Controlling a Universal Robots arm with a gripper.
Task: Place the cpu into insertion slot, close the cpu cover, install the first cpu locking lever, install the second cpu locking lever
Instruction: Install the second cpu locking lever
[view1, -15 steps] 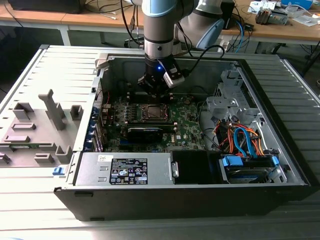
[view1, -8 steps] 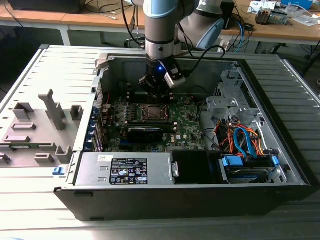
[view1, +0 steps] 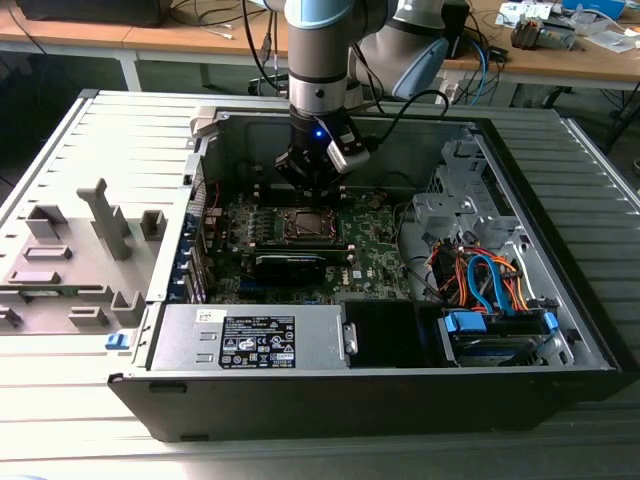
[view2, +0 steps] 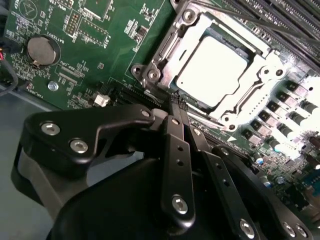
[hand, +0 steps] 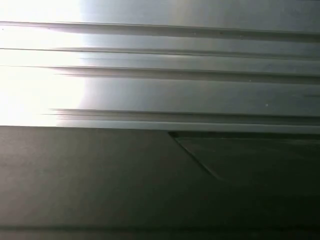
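The gripper (view2: 176, 102), its fingers pressed together and holding nothing, hangs just beside the insertion slot's (view2: 220, 70) rim. In the second wrist view the cpu (view2: 212, 70) lies flat in that slot, square, with the cpu cover (view2: 260, 75) closed around it. The exterior view places the slot on the motherboard (view1: 380, 245) inside the open computer case (view1: 560, 300).

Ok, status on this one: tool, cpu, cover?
Tool shut, empty, tips at the socket edge. Cpu seated in the insertion slot. Cpu cover down over it. Nothing blocking.
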